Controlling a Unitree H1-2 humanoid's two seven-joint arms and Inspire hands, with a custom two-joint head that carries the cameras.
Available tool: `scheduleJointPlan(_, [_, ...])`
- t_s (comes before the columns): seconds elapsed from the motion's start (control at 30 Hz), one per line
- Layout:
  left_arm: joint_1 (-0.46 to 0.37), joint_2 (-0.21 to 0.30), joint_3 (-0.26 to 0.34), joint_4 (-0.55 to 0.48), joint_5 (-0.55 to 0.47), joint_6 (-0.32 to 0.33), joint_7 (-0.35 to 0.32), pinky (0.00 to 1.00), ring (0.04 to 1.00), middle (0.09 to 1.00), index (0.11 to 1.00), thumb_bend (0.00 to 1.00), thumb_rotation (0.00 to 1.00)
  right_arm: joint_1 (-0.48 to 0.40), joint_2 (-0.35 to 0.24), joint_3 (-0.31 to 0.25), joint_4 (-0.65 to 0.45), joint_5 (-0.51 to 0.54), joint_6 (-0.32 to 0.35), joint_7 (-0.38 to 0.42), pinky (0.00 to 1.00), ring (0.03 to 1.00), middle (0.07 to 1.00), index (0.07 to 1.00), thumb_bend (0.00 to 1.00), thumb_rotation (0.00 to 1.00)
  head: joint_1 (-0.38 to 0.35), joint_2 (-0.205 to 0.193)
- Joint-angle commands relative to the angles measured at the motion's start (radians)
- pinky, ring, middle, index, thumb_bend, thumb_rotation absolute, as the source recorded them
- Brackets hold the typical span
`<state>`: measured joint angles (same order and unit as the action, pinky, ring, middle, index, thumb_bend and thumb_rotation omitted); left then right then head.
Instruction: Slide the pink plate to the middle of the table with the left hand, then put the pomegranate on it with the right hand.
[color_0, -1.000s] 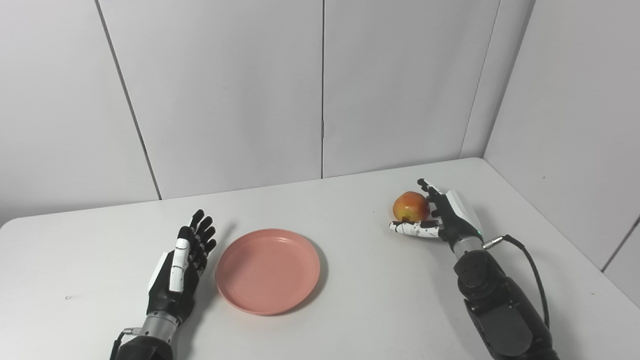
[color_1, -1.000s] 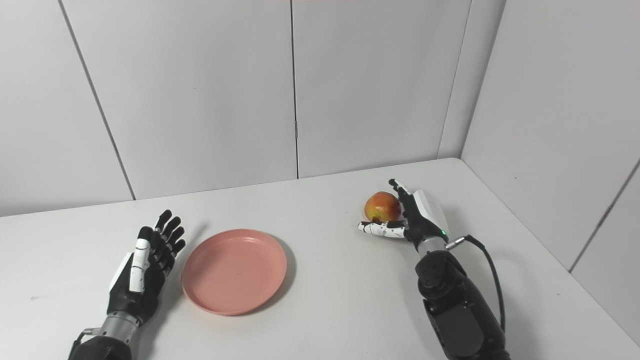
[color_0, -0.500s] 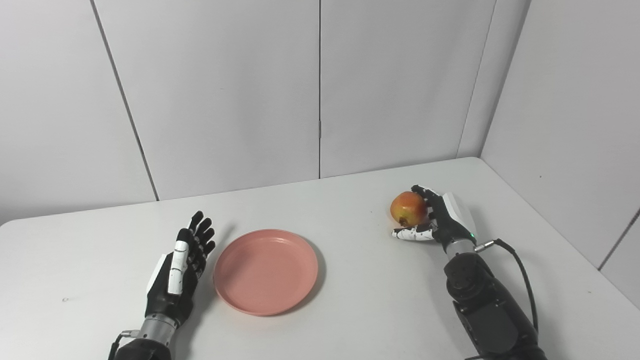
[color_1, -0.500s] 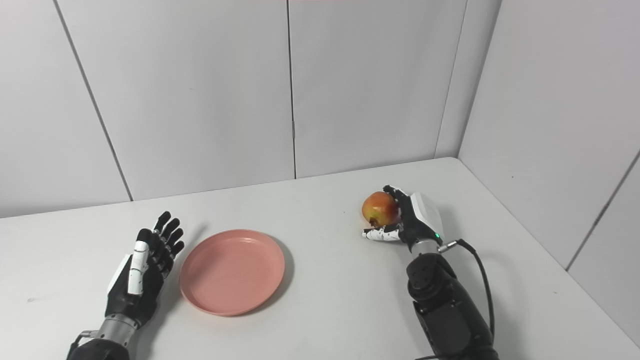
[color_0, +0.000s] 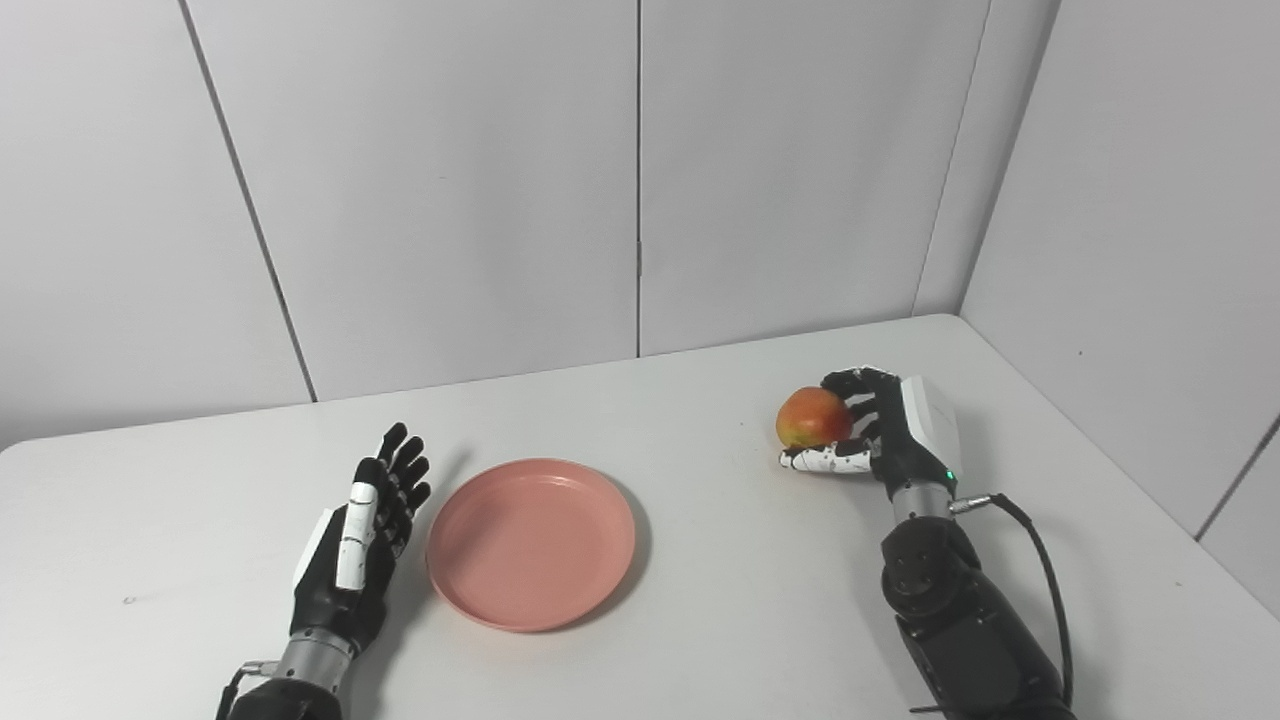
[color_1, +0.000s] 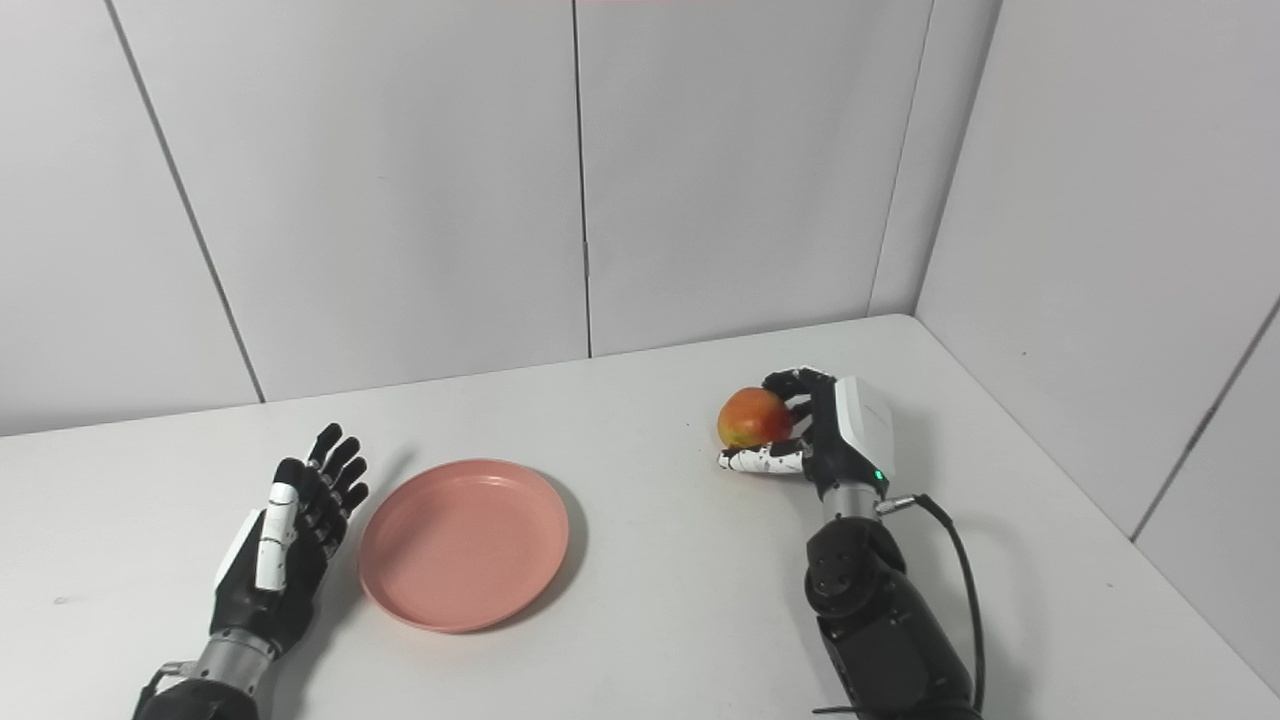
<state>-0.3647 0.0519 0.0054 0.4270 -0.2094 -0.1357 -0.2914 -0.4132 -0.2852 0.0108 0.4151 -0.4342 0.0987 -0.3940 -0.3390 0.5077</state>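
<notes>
Toward the back right of the white table (color_0: 700, 600), the pomegranate (color_0: 812, 417) is held in the right hand (color_0: 890, 440), its fingers (color_0: 850, 382) curled over the top of the fruit and the thumb laid beneath it; whether the fruit is lifted clear of the surface cannot be told. Well apart to the left, the pink plate (color_0: 531, 542) is set flat and bare. Just beside its left rim the left hand (color_0: 355, 545) is rested, fingers spread apart and nothing held.
</notes>
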Motion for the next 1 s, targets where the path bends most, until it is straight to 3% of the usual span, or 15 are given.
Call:
scheduleJointPlan(0.0, [0.028,-0.003,-0.005,0.017,0.005,-0.03,-0.007,1.0,1.0,1.0,1.0,0.63,1.0,-0.044,-0.014,-0.009,-0.017,-0.013,-0.065,-0.036,0.38,0.475,0.468,0.511,0.52,0.0,0.002,0.001])
scheduleJointPlan(0.3, [0.029,-0.011,-0.003,0.024,0.008,-0.04,0.001,0.99,1.0,1.0,1.0,0.65,1.0,-0.043,-0.008,-0.011,-0.03,-0.007,-0.105,-0.056,0.4,0.483,0.469,0.515,0.52,0.0,0.015,0.005])
scheduleJointPlan(0.5, [0.029,-0.021,-0.002,0.026,0.027,-0.048,0.022,0.97,0.996,1.0,1.0,0.66,1.0,-0.029,0.012,-0.007,-0.132,0.016,-0.105,-0.02,0.41,0.479,0.464,0.522,0.52,0.0,0.032,0.009])
scheduleJointPlan(0.97, [0.044,-0.048,-0.004,-0.003,0.049,-0.036,0.066,0.94,0.973,0.984,0.977,0.65,0.99,0.019,0.077,0.085,-0.326,-0.023,-0.122,0.056,0.37,0.446,0.449,0.531,0.52,0.0,0.067,0.023])
